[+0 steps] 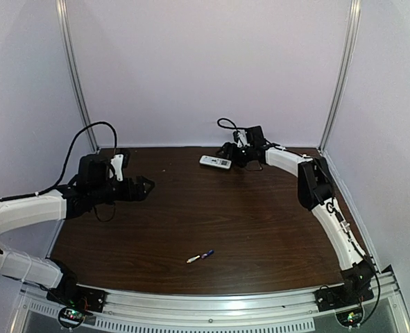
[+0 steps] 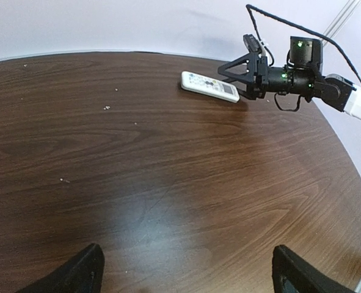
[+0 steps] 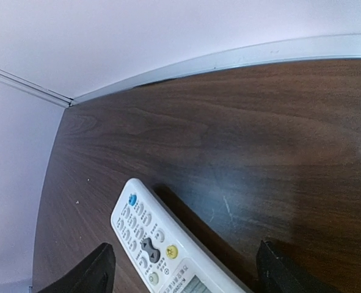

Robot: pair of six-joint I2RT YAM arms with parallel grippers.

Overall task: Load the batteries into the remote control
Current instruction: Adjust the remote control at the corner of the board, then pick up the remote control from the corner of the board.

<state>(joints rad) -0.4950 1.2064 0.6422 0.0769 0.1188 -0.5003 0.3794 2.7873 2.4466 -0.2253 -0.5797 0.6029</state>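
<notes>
Remote control (image 1: 215,162): flat, white, rectangular, lying button-face up at upper centre of the overhead frame; blue and yellow buttons visible. Whitish battery (image 1: 193,259) and blue-purple battery (image 1: 207,254): thin cylinders lying nearly end to end, lower centre, well apart from it.

Two-arm rig, seen from above: left arm (image 1: 24,211) & right arm (image 1: 336,222) wore white shells over black joints. Black cables (image 1: 87,128) looped off each wrist, w/ white clips. Left tool (image 1: 148,187) & right tool (image 1: 227,154) were matte black, triangular framed. Green LEDs (image 2: 299,44) glowed on the right wrist unit.
</notes>
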